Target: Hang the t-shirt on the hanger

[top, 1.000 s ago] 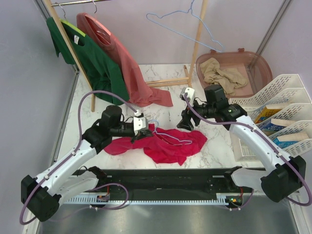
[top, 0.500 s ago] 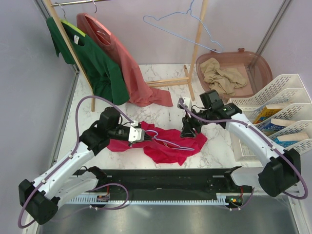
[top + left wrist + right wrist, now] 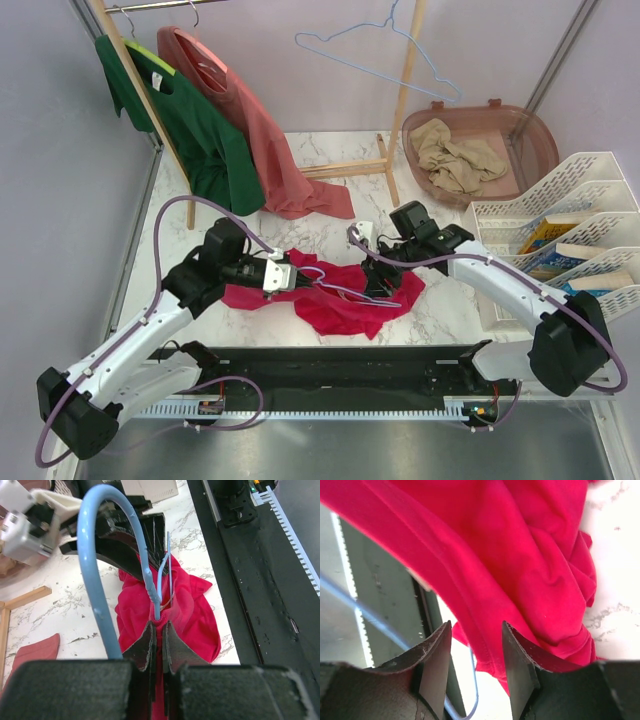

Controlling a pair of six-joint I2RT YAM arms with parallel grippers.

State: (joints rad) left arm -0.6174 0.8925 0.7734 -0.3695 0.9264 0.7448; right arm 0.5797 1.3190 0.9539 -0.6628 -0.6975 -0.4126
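t-shirt: crumpled in a red heap on the marble surface, between the two arms and near the front edge.
hanger: lies across the top of the t-shirt, hook end towards the left arm, thin wire running off to the right.
left hand: pinched tight on the hanger's neck just below the hook, with red cloth bunched right at its fingertips.
right hand: fingers spread apart with nothing clamped between them, low over the right part of the t-shirt, close by the hanger's wire.

R gripper moved down over t-shirt.
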